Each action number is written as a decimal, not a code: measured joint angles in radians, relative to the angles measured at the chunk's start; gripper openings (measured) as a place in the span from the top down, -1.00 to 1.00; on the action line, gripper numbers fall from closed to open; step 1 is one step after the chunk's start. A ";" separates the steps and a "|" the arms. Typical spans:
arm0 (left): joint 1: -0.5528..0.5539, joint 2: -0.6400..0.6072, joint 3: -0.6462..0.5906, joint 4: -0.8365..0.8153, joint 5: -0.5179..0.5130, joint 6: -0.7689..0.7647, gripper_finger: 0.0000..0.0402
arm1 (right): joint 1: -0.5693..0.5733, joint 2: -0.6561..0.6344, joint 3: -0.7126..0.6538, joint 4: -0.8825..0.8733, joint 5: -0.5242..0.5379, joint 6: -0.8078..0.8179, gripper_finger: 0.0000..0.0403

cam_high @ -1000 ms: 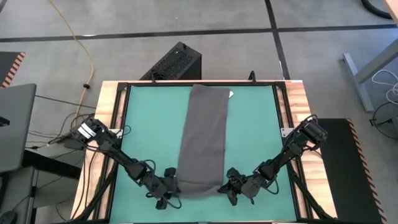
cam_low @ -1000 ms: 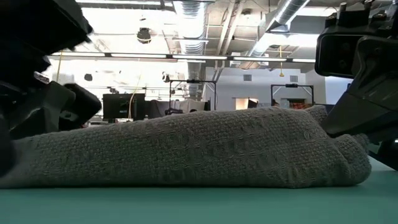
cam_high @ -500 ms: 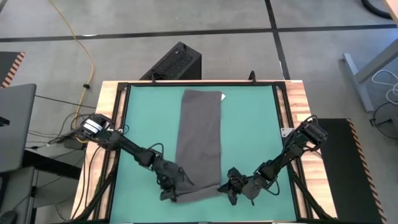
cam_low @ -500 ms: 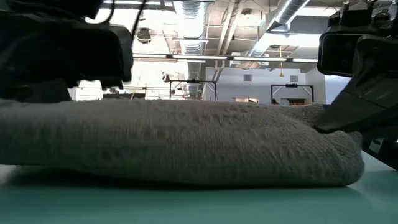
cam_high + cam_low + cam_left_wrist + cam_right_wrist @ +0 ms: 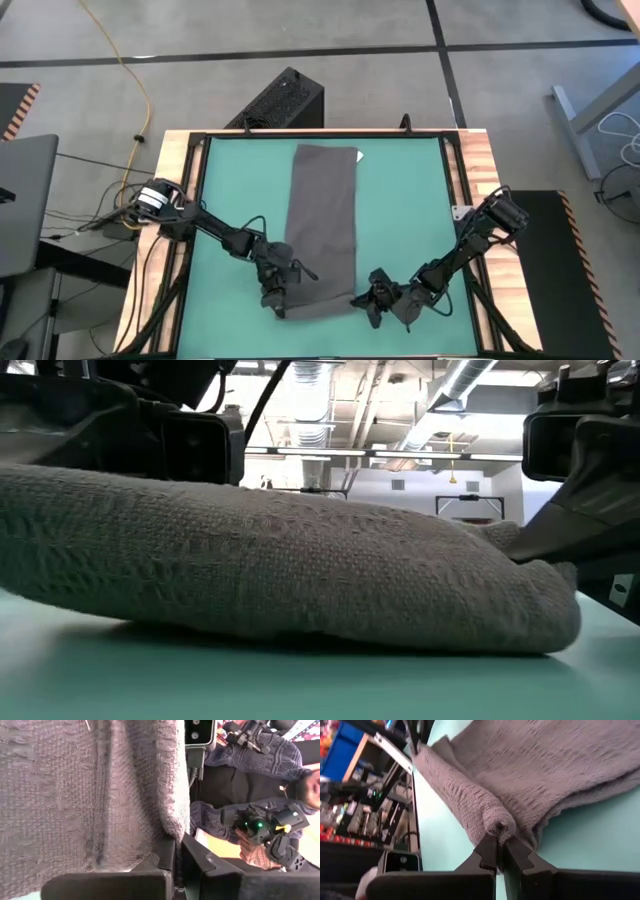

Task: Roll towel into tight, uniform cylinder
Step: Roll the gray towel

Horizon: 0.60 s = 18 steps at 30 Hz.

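A big green table [image 5: 400, 220] with a wooden rim fills the middle of the room. A long dark grey towel [image 5: 322, 225] lies down the middle of it, from the far edge to the near edge. The near end of the towel is rolled up into a fat, soft roll, and in the low view that roll fills most of the picture. A small white tag [image 5: 359, 155] pokes out at the far corner of the towel.

Two dark arms reach in from the sides. The left gripper [image 5: 277, 297] is at the left end of the roll. Its fingers [image 5: 162, 862] are pinched tight together with a bit of towel edge caught between them. The right gripper [image 5: 377, 297] is at the right end of the roll. Its fingers [image 5: 490, 851] are also squeezed nearly together, nipping the round end of the roll.

In the left wrist view, a person [image 5: 235, 770] in a patterned sweater sits beyond the table.
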 joint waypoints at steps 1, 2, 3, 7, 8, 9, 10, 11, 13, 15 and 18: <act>0.002 0.000 0.000 -0.005 0.000 0.008 1.00 | 0.002 0.000 0.000 -0.004 0.012 0.015 0.87; 0.003 0.000 0.000 -0.013 0.000 0.018 1.00 | 0.004 0.000 0.000 -0.008 0.027 0.029 0.87; 0.005 0.000 0.000 -0.020 0.000 0.032 1.00 | 0.007 0.000 0.000 -0.015 0.038 0.042 0.88; 0.019 -0.001 0.000 -0.041 -0.013 0.083 1.00 | 0.014 -0.002 0.002 -0.060 0.051 0.088 0.88; 0.023 -0.001 0.000 -0.044 -0.018 0.094 1.00 | 0.014 -0.003 0.002 -0.069 0.051 0.099 0.88; 0.026 -0.001 0.000 -0.044 -0.020 0.103 1.00 | 0.015 -0.003 0.002 -0.074 0.051 0.104 0.88; 0.029 -0.001 0.000 -0.043 -0.020 0.111 1.00 | 0.015 -0.003 0.002 -0.076 0.051 0.106 0.88; 0.032 -0.001 0.000 -0.043 -0.020 0.118 1.00 | 0.015 -0.003 0.002 -0.076 0.051 0.106 0.88; 0.037 -0.001 0.000 -0.043 -0.017 0.131 1.00 | 0.014 -0.003 0.002 -0.077 0.050 0.106 0.88; 0.046 -0.001 0.000 -0.043 -0.004 0.144 1.00 | 0.014 -0.003 0.002 -0.079 0.046 0.105 0.88; 0.050 -0.001 0.000 -0.044 0.001 0.179 1.00 | 0.014 -0.003 0.002 -0.080 0.042 0.102 0.88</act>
